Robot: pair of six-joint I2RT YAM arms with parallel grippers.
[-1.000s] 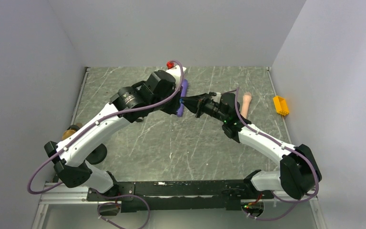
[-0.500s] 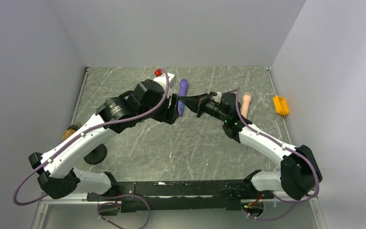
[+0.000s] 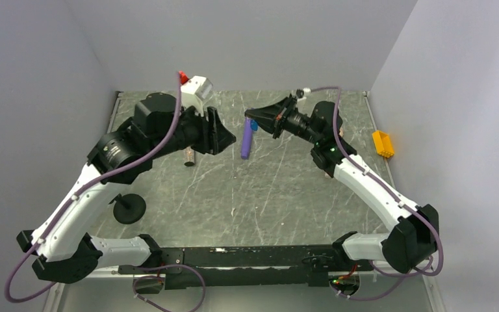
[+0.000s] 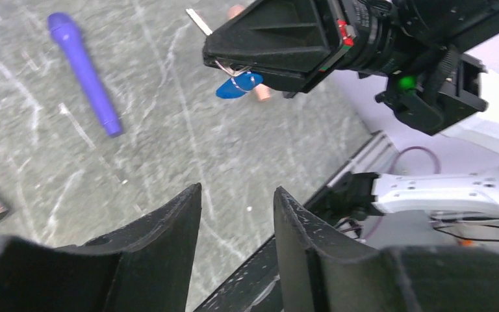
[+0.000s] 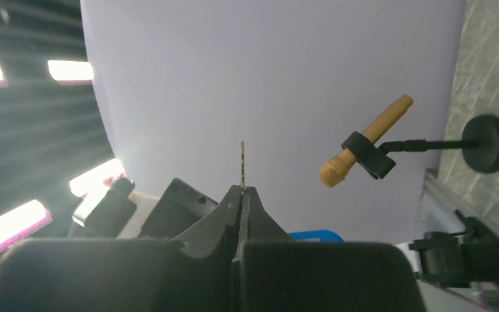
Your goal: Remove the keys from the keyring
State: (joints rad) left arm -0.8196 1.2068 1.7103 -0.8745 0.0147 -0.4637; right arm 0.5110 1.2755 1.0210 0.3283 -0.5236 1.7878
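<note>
My right gripper (image 3: 249, 117) is shut on a thin grey metal key (image 5: 242, 162) and holds it in the air above the table's far middle. The key sticks out past the fingertips in the left wrist view (image 4: 199, 21). The keyring, a small blue tag (image 4: 238, 85) on a thin metal ring (image 4: 242, 79), hangs under the right gripper and also shows in the top view (image 3: 255, 126). My left gripper (image 3: 219, 133) is open and empty, left of the right gripper and apart from it. Its fingers (image 4: 188, 201) frame bare table.
A purple microphone (image 3: 245, 143) lies on the table below the right gripper. A glittery short cylinder (image 3: 190, 158) lies left of it. A yellow block (image 3: 383, 143) sits far right. A microphone stand base (image 3: 128, 208) is at the left; its gold microphone (image 5: 364, 142) shows in the right wrist view.
My left arm has pulled back to the left, away from the right gripper. My right gripper has risen with the key and blue tag.
</note>
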